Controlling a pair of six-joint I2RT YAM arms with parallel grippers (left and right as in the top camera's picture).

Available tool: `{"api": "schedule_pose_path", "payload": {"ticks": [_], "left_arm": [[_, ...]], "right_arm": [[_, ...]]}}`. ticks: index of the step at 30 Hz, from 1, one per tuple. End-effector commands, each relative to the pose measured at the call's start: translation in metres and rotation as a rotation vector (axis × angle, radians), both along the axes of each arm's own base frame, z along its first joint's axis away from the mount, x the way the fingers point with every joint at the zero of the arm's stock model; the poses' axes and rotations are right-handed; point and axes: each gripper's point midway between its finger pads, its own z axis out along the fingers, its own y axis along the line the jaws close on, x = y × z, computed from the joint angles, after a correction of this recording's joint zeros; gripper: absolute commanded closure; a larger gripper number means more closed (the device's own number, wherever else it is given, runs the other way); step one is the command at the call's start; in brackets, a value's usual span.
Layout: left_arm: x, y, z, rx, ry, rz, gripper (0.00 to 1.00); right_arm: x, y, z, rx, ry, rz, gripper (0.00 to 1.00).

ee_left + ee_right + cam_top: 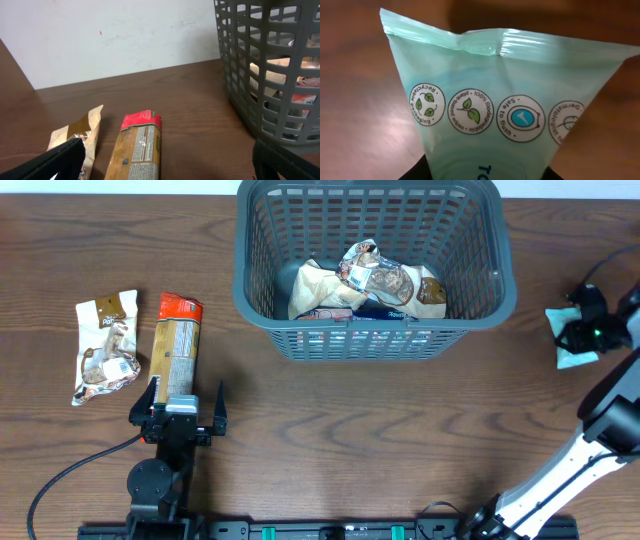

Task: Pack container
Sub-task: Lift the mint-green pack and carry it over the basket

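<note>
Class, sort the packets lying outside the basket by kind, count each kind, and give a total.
Snack packets: 2 (brown-and-white packet, red-topped packet)
Green wipes pack: 1
Total outside the basket: 3

Left arm (165,455): showing all black, a silver block riding near its front.
Left gripper (187,386): sporting two flat black fingers (50,162).
Cable (60,475): black, curling away from the left arm.
Right arm (560,470): wearing a white link between black joints.
Right gripper (580,332): black, glowing a tiny green light (597,333).
</note>
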Motion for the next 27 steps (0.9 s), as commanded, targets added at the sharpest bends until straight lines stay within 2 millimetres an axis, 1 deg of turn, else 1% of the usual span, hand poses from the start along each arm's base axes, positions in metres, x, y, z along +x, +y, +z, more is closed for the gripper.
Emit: {"api": "schedule_pose_path", "payload": {"ticks": [1, 3, 4, 6, 7, 12, 16, 17, 22, 24, 26, 27], "left_arm": [[0.001, -0.002, -0.007, -0.009, 0.013, -0.010, 0.01], [0.000, -0.002, -0.009, -0.008, 0.024, -0.010, 0.01], [0.000, -0.002, -0.011, -0.008, 0.030, -0.010, 0.02], [0.000, -0.002, -0.014, -0.006, 0.043, -0.010, 0.01], [0.000, -0.002, -0.016, -0.006, 0.051, -0.010, 0.01], [-0.002, -0.002, -0.025, -0.002, 0.089, -0.010, 0.01], [-0.002, -0.002, -0.027, -0.001, 0.097, -0.010, 0.01], [-0.002, -0.002, -0.027, -0.002, 0.097, -0.010, 0.01], [-0.002, -0.002, -0.027, -0.002, 0.097, -0.011, 0.01], [-0.002, -0.002, -0.027, -0.002, 0.097, -0.011, 0.01], [-0.002, -0.002, -0.027, -0.002, 0.097, -0.011, 0.01], [-0.002, -0.002, -0.027, -0.002, 0.097, -0.011, 0.01]], "right_arm": [[0.026, 0.021, 0.043, -0.002, -0.107, -0.010, 0.77], [0.036, 0.030, 0.070, -0.027, -0.160, -0.001, 0.88], [0.040, 0.035, 0.082, -0.035, -0.185, -0.001, 0.92], [0.049, 0.046, 0.114, -0.054, -0.249, -0.009, 0.94], [0.052, 0.052, 0.132, -0.065, -0.287, -0.009, 0.99], [0.056, 0.076, 0.208, -0.095, -0.448, -0.033, 0.99], [0.052, 0.096, 0.268, -0.089, -0.583, -0.082, 0.99], [0.050, 0.100, 0.276, -0.090, -0.599, -0.079, 0.99], [0.039, 0.136, 0.322, -0.117, -0.699, 0.006, 0.99], [0.037, 0.152, 0.342, -0.124, -0.754, 0.041, 0.99], [0.033, 0.174, 0.364, -0.132, -0.816, 0.095, 0.99], [0.031, 0.184, 0.371, -0.139, -0.835, 0.127, 0.99]]}}
